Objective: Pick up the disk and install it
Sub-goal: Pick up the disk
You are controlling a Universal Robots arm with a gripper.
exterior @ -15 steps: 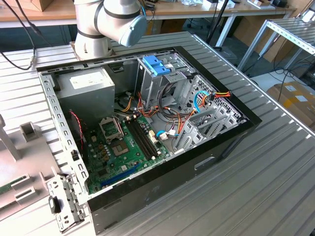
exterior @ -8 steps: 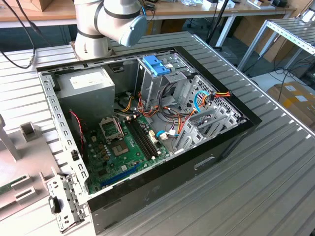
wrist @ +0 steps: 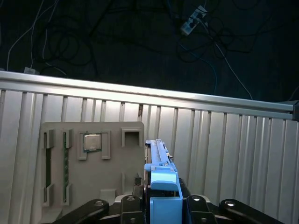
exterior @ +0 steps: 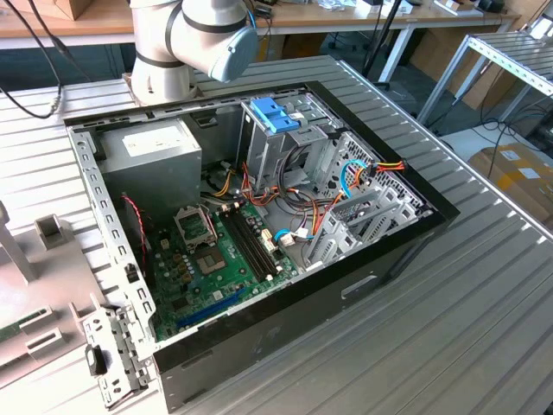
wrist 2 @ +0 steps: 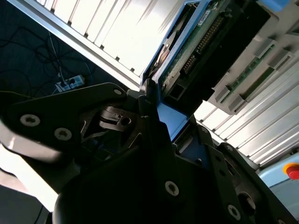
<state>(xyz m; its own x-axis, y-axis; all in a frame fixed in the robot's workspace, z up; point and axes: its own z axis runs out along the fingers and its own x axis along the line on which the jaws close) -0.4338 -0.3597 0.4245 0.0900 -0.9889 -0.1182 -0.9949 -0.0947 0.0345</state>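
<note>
Disk (wrist: pixel 162 184): a flat rectangular drive, clamped in the gripper (wrist: pixel 161 201) and held over the slatted metal table (wrist: pixel 219 140), just beside a grey parts tray (wrist: pixel 117 135).

Appearance: in the first wrist view it stood edge-on, so it showed as a thin upright slab with a light-blue plastic side piece along the near edge. The second wrist view presented its underside (wrist 2: pixel 198 46), a green circuit board with rows of small contacts set in a dark casing. A blue side strip ran down into the gripper (wrist 2: pixel 169 125).

Jaws: closed on the disk, one black finger (wrist 2: pixel 145 108) pressed against each flat side.

Tray contents: a square processor chip (wrist: pixel 92 142) in one recess and a narrow green memory strip (wrist: pixel 65 172) in a slot.

Exterior view: the arm (exterior: pixel 194 35) stood behind an open computer case (exterior: pixel 259 207) that lay on its side on the table. A motherboard (exterior: pixel 216 259), a grey power-supply box (exterior: pixel 160 151) and a metal drive cage (exterior: pixel 285 147) showed inside.

Hidden or unclear: the disk's label face could not be seen. Its lower end was covered by the gripper body in both wrist views, and its far end ran off the picture in the second wrist view. Beyond the table edge lay a dark floor with cables (wrist: pixel 224 51), too dim to sort out.
</note>
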